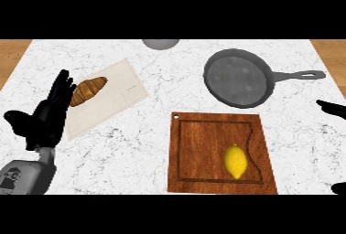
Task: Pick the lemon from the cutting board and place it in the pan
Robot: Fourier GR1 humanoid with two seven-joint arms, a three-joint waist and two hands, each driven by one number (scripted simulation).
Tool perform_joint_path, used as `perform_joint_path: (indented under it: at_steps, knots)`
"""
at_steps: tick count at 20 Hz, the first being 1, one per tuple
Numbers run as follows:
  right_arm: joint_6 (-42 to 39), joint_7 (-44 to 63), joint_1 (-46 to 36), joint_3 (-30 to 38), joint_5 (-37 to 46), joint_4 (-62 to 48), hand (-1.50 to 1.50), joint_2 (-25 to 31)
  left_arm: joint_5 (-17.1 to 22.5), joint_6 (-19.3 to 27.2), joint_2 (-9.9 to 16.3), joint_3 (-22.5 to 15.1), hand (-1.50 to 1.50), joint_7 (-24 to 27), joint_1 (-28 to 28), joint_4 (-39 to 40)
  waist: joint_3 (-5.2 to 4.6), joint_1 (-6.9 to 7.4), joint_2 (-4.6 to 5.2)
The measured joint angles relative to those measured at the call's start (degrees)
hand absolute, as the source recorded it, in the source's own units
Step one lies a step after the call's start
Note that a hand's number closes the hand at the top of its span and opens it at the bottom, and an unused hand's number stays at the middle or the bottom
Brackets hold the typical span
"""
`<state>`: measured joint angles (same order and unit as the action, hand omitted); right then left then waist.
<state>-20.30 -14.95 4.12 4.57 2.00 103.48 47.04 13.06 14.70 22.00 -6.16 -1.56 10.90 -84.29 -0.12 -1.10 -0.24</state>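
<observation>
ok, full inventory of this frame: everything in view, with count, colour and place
oval yellow lemon: 1, yellow, on the cutting board, right of its centre
rectangular brown wooden cutting board: 1, reddish brown, near centre of the counter
round dark grey metal pan: 1, grey, far right, handle pointing right, nothing in it
golden-brown croissant: 1, brown, on the mat
flat beige rectangular mat: 1, beige, left, lying at an angle
rounded grey object: 1, grey, far edge, cut off
white marble counter: 1, white with grey veins
left hand: 1, black, left edge, open, fingers up, resting
right hand: 1, black, right edge, mostly out of frame
</observation>
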Motion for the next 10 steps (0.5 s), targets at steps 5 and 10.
perform_joint_path:
  at_steps: [5, 10]
  knots:
    - [-5.27, 13.65, -3.06, 1.76, -3.27, 8.18, -1.5, 4.41, -0.61, -1.08, -0.36, 0.45, 0.0, 0.52, 0.5, 0.82, 0.0, 0.52, 0.08]
    - [-7.26, 24.17, -10.57, -0.03, -3.61, 12.43, -1.5, 4.12, -1.02, -2.24, -1.1, 1.54, 0.0, 0.09, 1.73, 1.76, 0.04, 1.19, 0.21]
